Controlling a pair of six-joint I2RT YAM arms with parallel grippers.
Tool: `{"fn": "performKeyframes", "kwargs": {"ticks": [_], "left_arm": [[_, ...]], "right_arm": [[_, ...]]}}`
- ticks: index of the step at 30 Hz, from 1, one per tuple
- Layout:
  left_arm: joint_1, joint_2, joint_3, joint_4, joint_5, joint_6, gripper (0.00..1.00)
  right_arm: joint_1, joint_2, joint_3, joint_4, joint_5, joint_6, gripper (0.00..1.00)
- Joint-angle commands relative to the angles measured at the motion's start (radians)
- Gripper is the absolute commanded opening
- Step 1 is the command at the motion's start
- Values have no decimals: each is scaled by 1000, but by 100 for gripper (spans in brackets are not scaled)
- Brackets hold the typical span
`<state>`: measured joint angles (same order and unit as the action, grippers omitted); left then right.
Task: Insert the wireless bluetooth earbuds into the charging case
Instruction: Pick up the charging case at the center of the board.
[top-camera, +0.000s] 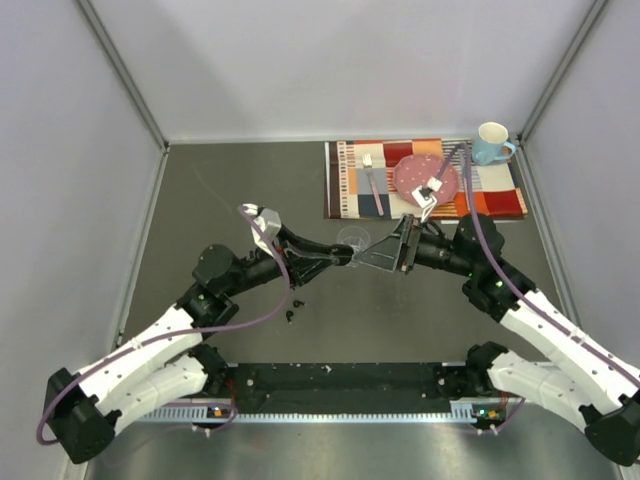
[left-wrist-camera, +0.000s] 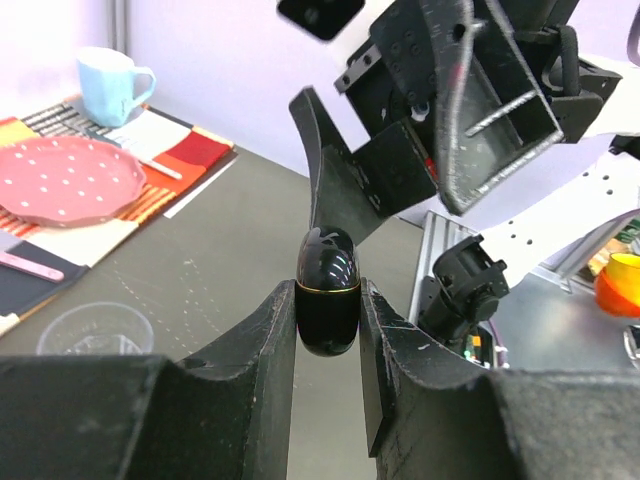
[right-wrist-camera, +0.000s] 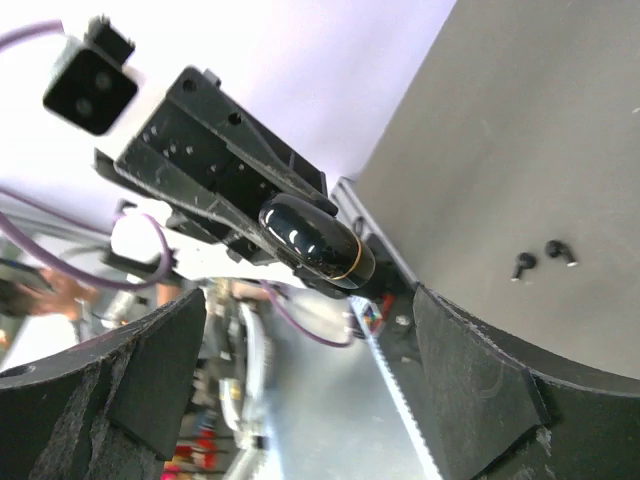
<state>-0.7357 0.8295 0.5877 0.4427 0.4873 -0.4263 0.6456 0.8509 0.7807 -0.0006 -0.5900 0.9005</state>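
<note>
At centre frame, raised above the grey table (top-camera: 250, 190): a black charging case (left-wrist-camera: 327, 285) clamped tight in the left gripper (left-wrist-camera: 328, 325). Pinched by its lower half, shorter end up and clear of the fingers, with the gold seam in view and the lid shut. Held so, by the look of it, to keep the lid free for the other arm.

Directly opposite: the right gripper (right-wrist-camera: 305, 300), spread wide and grasping nothing. In the left wrist view, one finger (left-wrist-camera: 335, 170) just behind the top of the case; touching or apart, impossible to tell. Likely poised to prise the lid up, a step not yet done.

Lower in the overhead view, left of centre and below both grippers: the earbuds (top-camera: 291, 316), tiny black specks loose on the bare surface, well apart from the case. Two of them plain at the right of the right wrist view. None in the case, none in either gripper.

Just above the meeting grippers in the overhead view: a clear cup (top-camera: 352, 238), near enough to be nudged by a forward reach. At upper right, well out of the way: a striped mat (top-camera: 350, 195), a pink plate (top-camera: 420, 180), a fork (top-camera: 372, 175) and a blue mug (top-camera: 492, 143). Nothing between the arms and the earbuds. Main obstacle, on this evidence: the shut lid itself.
</note>
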Motion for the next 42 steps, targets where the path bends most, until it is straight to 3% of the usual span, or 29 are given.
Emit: {"fn": "performKeyframes", "kwargs": {"ticks": [1, 6, 12, 17, 28, 34, 42], "left_arm": [[-5, -23, -17, 103, -16, 87, 0], [-5, -12, -46, 209, 5, 119, 0], [-5, -4, -43, 237, 10, 144, 0], [-7, 0, -51, 260, 13, 136, 0], [-8, 17, -49, 283, 31, 127, 0], [-11, 17, -54, 289, 25, 124, 0], [-11, 14, -60, 291, 16, 124, 0]], "right_arm": [[-3, 10, -55, 112, 75, 325, 85], [-4, 39, -158, 445, 18, 653, 85], [-3, 33, -147, 396, 56, 707, 86], [-1, 65, -167, 453, 58, 784, 86], [25, 122, -147, 496, 56, 796, 70], [49, 160, -135, 544, 47, 811, 66], [68, 172, -141, 591, 56, 830, 46]]}}
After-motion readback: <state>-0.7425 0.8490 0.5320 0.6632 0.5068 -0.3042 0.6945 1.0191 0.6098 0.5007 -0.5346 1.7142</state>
